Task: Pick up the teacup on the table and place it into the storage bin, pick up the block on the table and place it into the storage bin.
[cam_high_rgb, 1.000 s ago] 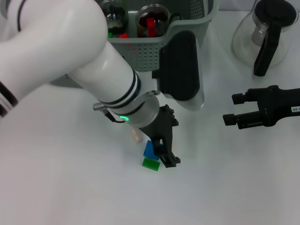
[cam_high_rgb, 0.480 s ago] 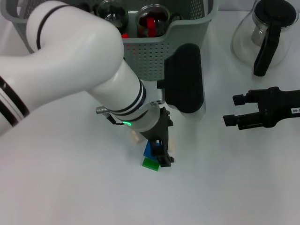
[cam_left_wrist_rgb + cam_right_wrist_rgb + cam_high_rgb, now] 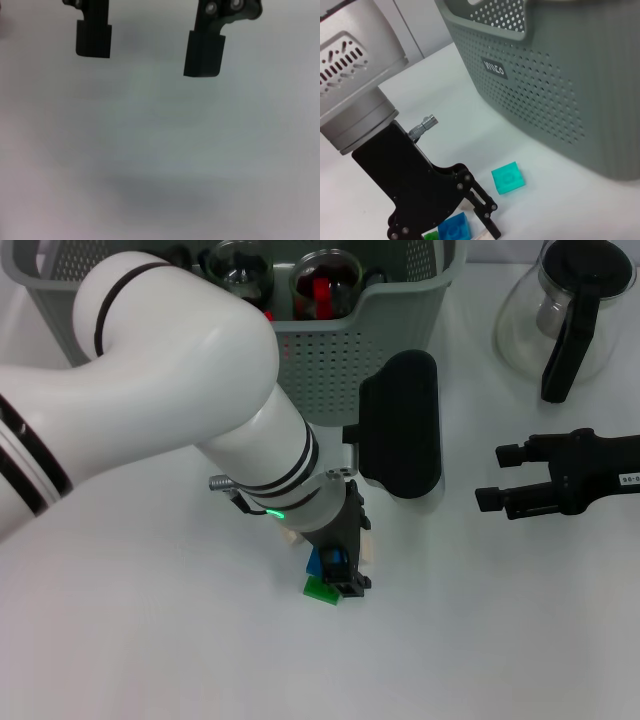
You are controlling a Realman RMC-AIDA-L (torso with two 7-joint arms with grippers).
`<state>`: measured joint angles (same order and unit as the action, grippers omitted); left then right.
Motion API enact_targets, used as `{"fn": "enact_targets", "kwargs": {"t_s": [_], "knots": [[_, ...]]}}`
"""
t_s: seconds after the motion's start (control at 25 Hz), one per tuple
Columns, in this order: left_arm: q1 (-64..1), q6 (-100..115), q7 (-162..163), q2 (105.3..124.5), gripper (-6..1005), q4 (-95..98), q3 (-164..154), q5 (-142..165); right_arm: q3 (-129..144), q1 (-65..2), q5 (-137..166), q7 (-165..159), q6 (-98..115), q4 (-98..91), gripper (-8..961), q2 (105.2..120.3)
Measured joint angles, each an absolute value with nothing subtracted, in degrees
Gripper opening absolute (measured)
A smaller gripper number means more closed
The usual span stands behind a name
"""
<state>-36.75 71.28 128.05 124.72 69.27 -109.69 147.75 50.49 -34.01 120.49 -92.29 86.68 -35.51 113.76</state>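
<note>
Nearest the robot, a small cluster of blocks lies on the white table [image 3: 150,640]: a green block [image 3: 320,590] at the front and a blue block [image 3: 322,562] touching it from behind. A pale block shows beside them, mostly hidden under the arm. In the right wrist view a separate teal block [image 3: 508,177] lies apart from the cluster, nearer the storage bin wall.

The left claw [image 3: 345,565] stands over a pale block just right of the blue block, pointing down. In the left wrist view its two fingers [image 3: 204,52] are set wide apart with only bare table between them, so nothing is gripped. The step in hand appears to be the block pick.

Handling, as a judgement: the blocks look like rigid, light plastic with flat sides. Grip across two opposite flat faces, low on the body. Because the blue and green blocks touch, one finger is likely to nudge the neighbour.

Farther out on the right side, the right claw [image 3: 495,475] hovers above the table with its fingers parted, holding nothing, well apart from the blocks.

At the far edge stands the storage bin [image 3: 330,355], already containing glass teacups [image 3: 325,280] with coloured pieces inside. A glass pot [image 3: 565,310] with a black handle stands to the right of the storage bin.
</note>
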Motion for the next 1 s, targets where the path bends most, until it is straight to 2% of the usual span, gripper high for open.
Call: {"fn": "enact_targets", "kwargs": {"t_s": [0.56, 0.76, 1.0], "knots": [[-38.7, 73.8, 130.0, 124.45, 437, 68.9, -106.9, 147.2, 50.4, -34.0, 120.5, -92.0, 86.7, -35.5, 881, 113.82], [-38.7, 82.9, 128.9, 124.47, 421, 74.8, -100.5, 142.4, 50.4, -34.0, 120.5, -91.6, 86.7, -35.5, 881, 113.82], [-42.4, 99.8, 129.0, 124.04, 419, 76.6, -69.7, 133.2, 50.4, -34.0, 120.5, -91.6, 86.8, -35.5, 882, 113.82]]}}
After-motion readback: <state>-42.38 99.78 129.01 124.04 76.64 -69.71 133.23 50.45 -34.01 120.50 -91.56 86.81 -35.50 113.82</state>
